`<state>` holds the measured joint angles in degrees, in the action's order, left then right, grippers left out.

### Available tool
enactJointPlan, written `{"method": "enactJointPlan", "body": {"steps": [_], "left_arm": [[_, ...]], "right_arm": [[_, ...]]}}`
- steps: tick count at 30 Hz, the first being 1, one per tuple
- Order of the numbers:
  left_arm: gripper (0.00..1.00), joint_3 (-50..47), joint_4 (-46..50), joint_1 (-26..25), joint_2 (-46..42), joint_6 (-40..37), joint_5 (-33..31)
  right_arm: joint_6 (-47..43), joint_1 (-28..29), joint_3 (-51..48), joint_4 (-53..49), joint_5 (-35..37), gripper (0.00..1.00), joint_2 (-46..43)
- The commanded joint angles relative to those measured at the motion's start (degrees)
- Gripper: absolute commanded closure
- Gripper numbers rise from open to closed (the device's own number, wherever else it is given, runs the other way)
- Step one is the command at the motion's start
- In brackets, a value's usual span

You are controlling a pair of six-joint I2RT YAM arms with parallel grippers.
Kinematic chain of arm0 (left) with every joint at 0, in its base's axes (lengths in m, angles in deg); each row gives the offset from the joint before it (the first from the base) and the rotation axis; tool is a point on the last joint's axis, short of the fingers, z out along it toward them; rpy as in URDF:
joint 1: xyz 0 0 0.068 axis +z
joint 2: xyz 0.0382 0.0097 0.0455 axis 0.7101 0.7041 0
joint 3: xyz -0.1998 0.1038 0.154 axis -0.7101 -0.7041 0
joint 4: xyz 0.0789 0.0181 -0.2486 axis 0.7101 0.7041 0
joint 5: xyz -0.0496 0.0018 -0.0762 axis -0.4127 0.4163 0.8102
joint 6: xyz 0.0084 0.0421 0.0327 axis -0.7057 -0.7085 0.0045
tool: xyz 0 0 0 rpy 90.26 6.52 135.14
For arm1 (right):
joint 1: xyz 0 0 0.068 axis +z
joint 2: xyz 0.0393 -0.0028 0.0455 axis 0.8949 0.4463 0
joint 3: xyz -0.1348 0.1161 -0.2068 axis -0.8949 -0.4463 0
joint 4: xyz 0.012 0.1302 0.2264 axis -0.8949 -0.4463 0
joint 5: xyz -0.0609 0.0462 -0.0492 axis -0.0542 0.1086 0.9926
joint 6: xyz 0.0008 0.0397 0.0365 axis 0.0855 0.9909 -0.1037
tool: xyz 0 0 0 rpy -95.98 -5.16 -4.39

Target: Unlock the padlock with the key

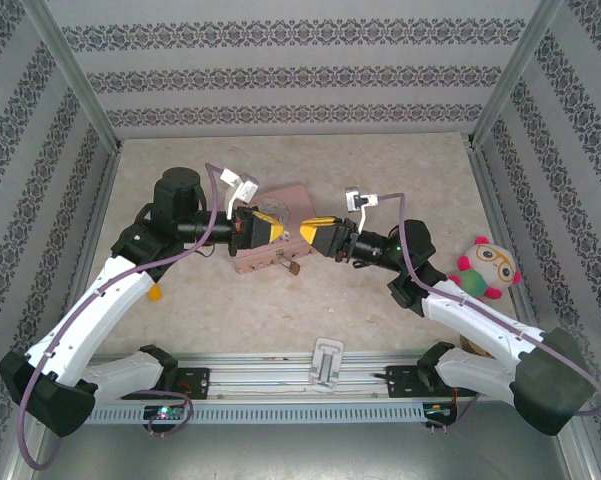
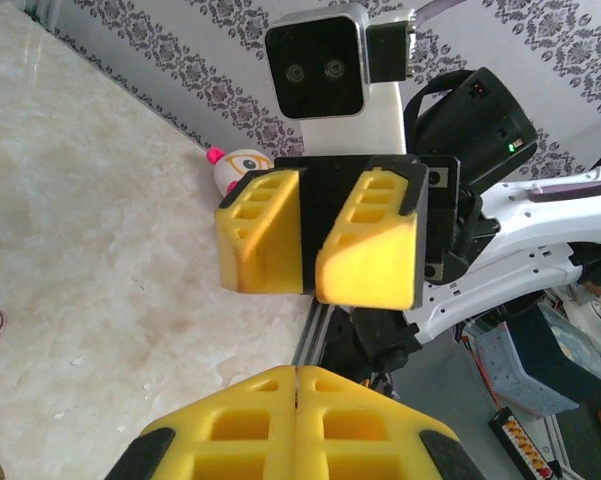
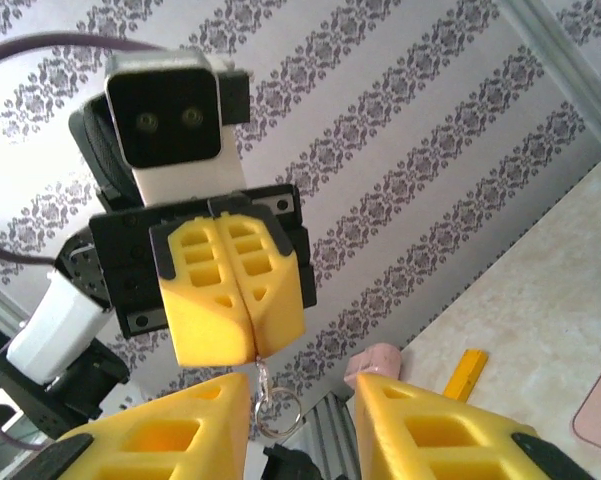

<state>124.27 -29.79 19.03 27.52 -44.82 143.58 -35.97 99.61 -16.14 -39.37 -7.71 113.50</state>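
The left claw (image 3: 252, 352) is pinching shut, seemingly on the key, whose ring (image 3: 271, 408) is dangling beneath it. The right claw (image 2: 313, 285) is partly open, holding nothing. The padlock (image 1: 294, 266) is hanging from the front of the pink tin (image 1: 285, 197). I'd say the key is not reaching it yet.

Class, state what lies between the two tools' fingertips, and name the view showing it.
A small metal ring dangles from the shut left tool, just in front of the open right tool. The right wrist view shows it.
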Motion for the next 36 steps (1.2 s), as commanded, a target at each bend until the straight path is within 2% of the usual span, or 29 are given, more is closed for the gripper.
{"method": "enactJointPlan", "body": {"steps": [1,11,36], "left_arm": [[1.00,1.09,1.04,0.46,-0.03,-1.32,1.09],[1.00,0.33,0.69,0.43,-0.23,-1.27,1.00],[1.00,-0.71,-1.41,0.42,1.20,-0.52,1.62]], "right_arm": [[-2.09,1.37,2.00,0.10,-1.81,0.62,1.60],[-2.73,3.10,4.70,-0.12,-3.14,0.62,5.48],[-3.46,3.31,4.25,-2.32,-2.78,0.66,2.43]]}}
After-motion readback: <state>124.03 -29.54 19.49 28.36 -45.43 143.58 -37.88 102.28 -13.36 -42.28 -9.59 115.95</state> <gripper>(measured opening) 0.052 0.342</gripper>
